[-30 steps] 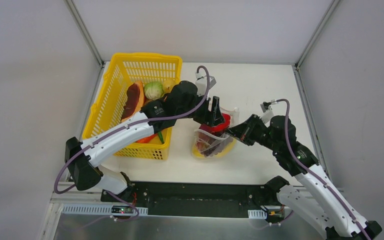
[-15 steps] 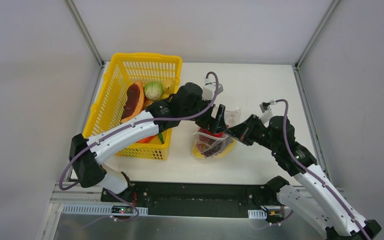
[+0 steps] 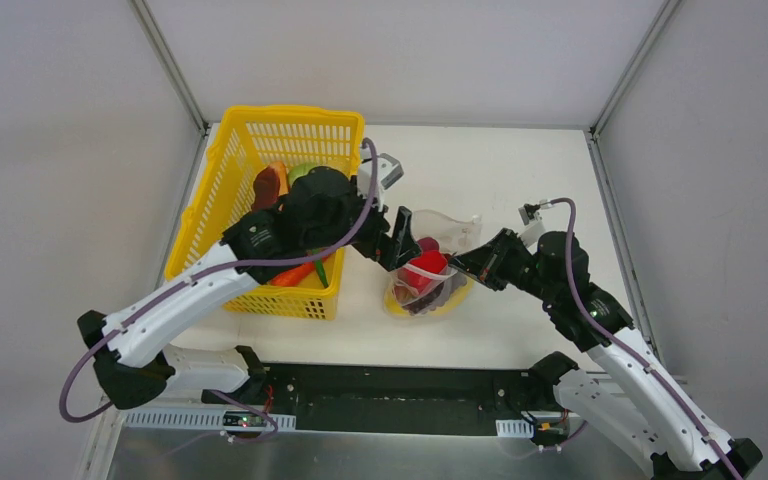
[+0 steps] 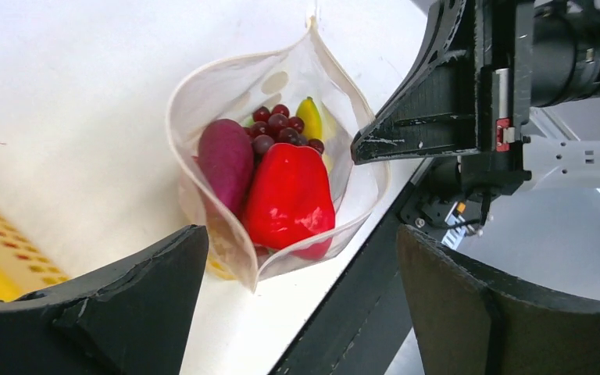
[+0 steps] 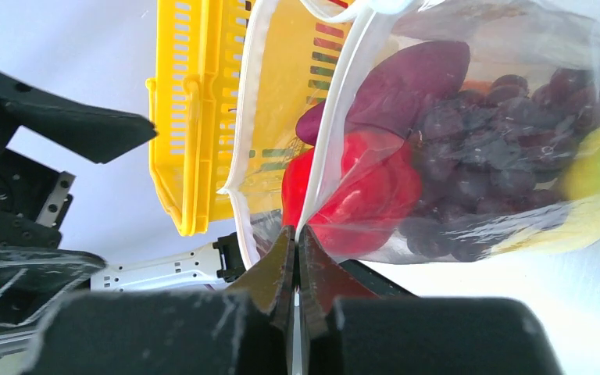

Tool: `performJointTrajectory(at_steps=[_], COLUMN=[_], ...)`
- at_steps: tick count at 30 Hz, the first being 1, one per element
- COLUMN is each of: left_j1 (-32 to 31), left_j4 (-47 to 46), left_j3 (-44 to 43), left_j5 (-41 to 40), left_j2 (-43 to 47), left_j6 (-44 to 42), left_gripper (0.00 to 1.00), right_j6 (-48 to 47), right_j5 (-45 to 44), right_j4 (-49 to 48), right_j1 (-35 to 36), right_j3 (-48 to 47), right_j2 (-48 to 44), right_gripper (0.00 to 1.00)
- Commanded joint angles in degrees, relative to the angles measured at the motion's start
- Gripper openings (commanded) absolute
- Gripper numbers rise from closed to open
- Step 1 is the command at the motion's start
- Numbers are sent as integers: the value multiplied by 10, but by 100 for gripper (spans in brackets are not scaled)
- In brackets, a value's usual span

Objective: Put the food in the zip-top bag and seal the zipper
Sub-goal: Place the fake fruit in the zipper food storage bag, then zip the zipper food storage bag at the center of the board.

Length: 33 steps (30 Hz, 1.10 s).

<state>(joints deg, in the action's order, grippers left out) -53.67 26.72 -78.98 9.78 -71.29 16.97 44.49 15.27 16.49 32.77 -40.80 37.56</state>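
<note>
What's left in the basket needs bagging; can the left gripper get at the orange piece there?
Likely yes: the left gripper is open and empty beside the basket, whose open top leaves the orange piece exposed.

Enclosure: matte white tabletop (image 3: 530,170), boxed on three sides by plain light-grey panels, namely left wall (image 3: 60,150), back wall (image 3: 410,50) and right wall (image 3: 730,150). Aluminium frame posts (image 3: 168,65) run along both rear corners. A black strip (image 3: 410,395) lines the near table edge, with a brushed metal ledge (image 3: 380,458) below. Lighting is even and diffuse; shadows are soft.
</note>
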Motion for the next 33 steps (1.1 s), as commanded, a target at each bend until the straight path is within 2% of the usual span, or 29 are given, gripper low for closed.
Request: performJointTrajectory(at_steps=[1,4,9,17,21,24,27,28,33], left_j1=[-3,-4,-5,-4,-5,-4,-4,-4,-4], left_j4=[36,56,34,15,-21,-31,-63,-69,-60], left_j3=[27,48,95,96,104,107,127,131,136], left_j5=[-77,-64,-23,-4,7,30,62,69,64], left_j2=[48,52,57,20,21,22,29,30,35], left_j6=[-14,-17,-51,-107,-141,-172,-193,-198,-229], left_gripper=[92,92,92,88,71,48,37,30,6], right_j6=[-2,-2,-1,-2,-4,-11,-17,-19,-48], right_j5=[0,-3,-1,-7,-8,-9,-14,-15,-28], right_j4=[-29,-30,-28,-20,-19,-15,-15,-15,-8], right_j1=[0,1,0,0,1,1,0,1,1], right_j3=[-3,-3,-7,-7,-8,-11,-12,-13,-24], right_j2=[0,-2,1,-1,0,4,4,5,9], right_gripper=[0,0,0,0,0,0,0,0,1])
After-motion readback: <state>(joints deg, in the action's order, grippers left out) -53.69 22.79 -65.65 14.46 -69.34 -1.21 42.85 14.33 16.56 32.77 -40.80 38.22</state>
